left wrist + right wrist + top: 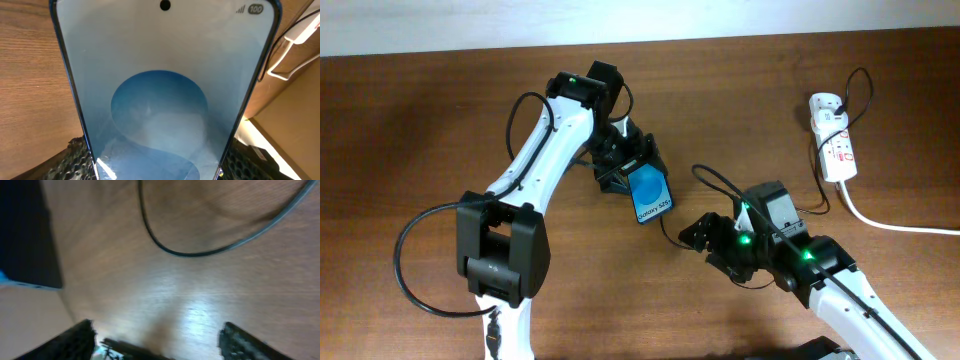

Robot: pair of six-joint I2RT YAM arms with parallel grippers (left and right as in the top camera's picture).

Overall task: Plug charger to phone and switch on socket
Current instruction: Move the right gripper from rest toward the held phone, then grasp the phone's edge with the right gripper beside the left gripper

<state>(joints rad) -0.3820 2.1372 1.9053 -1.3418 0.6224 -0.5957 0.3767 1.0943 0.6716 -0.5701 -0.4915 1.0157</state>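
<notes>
My left gripper [633,170] is shut on the phone [652,195] and holds it tilted above the table. Its blue screen fills the left wrist view [160,100], with the fingers [160,167] at both lower edges. The charger cable [720,182] runs thin and black from the white socket [833,140] at the far right to a loop just below the phone. My right gripper [692,232] is open, low over the table right of the phone. In the blurred right wrist view its fingers [160,345] are wide apart, with the cable [175,251] curving ahead and the phone's dark edge [25,240] at left. A thin dark piece lies by the left finger.
A thick white cord [890,222] trails from the socket to the right edge. The table's far edge [620,45] meets a pale wall. A white part and a pale cord [300,32] show past the phone in the left wrist view.
</notes>
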